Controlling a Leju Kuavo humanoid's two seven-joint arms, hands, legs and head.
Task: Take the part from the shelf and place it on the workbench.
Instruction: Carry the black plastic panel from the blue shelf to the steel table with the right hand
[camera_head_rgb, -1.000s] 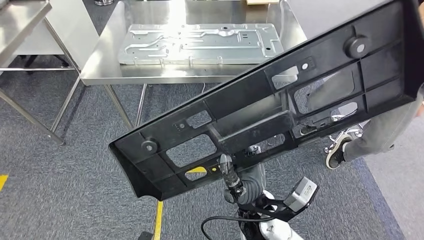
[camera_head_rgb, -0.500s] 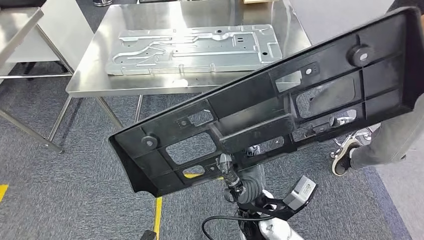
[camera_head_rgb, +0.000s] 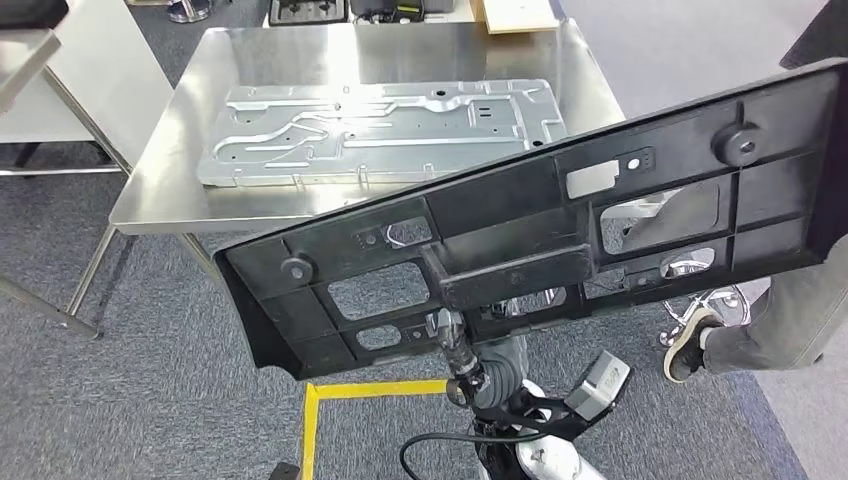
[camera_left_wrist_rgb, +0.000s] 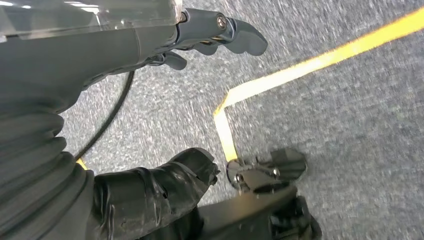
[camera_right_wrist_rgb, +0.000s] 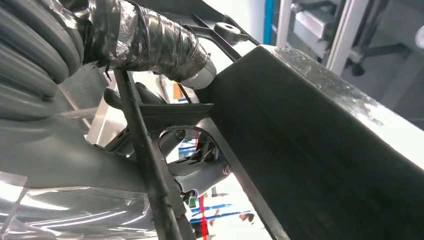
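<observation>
From up high, the long black plastic part slants across the middle of the room, its lower end toward the robot's left and its higher end running off to the right. It hangs in the air in front of the steel workbench, above the grey carpet, not touching the bench. On the bench lies a stamped silver metal plate. A yellow tape line marks the floor beneath the part, and a person's leg and shoe stand at the right.

The right wrist camera gives what the head view hides: the right hand, its tape-wrapped thumb lying on the part's broad dark wall and its darker fingers reaching through a rib opening, so it grips the part.

The left wrist camera looks down at the carpet and the yellow tape corner. The left hand hangs there with its fingers apart and nothing between them.

The part itself is a ribbed frame with rectangular cut-outs, a raised bar across its middle and round knobs near either end.
</observation>
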